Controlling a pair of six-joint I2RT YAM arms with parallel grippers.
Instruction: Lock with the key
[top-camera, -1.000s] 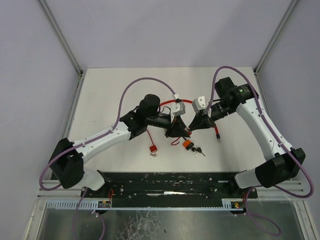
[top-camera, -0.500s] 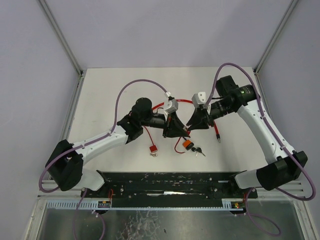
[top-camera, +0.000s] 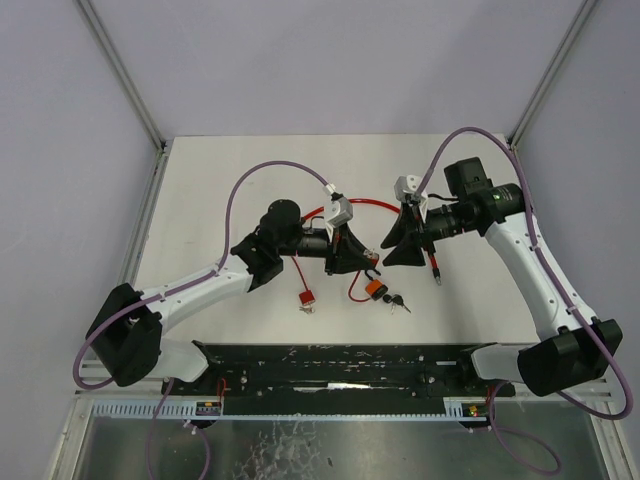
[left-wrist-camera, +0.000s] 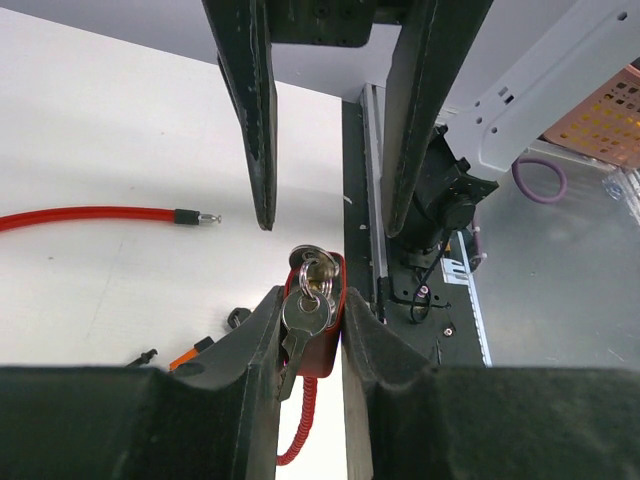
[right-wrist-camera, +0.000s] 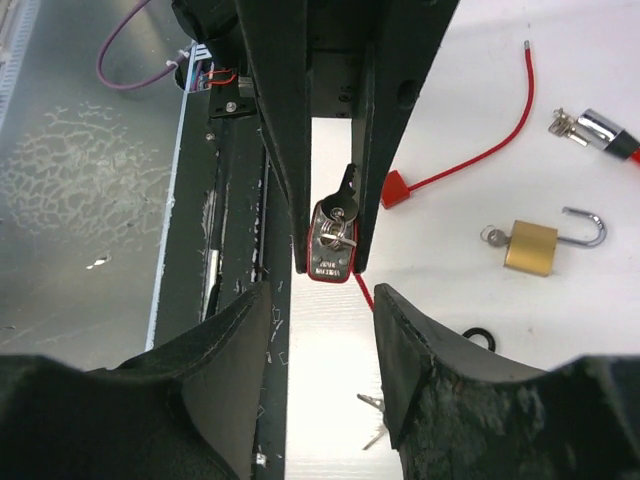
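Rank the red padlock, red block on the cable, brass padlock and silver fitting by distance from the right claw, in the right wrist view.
1. red padlock, dead ahead of the right claw.
2. red block, further ahead, slightly right.
3. brass padlock, out to the right.
4. silver fitting, far upper right.

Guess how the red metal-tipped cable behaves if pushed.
Probably floppy: the red cable lies in a curve on the table, so it would likely bend, not shift whole. Its metal tip lies free and should trail.
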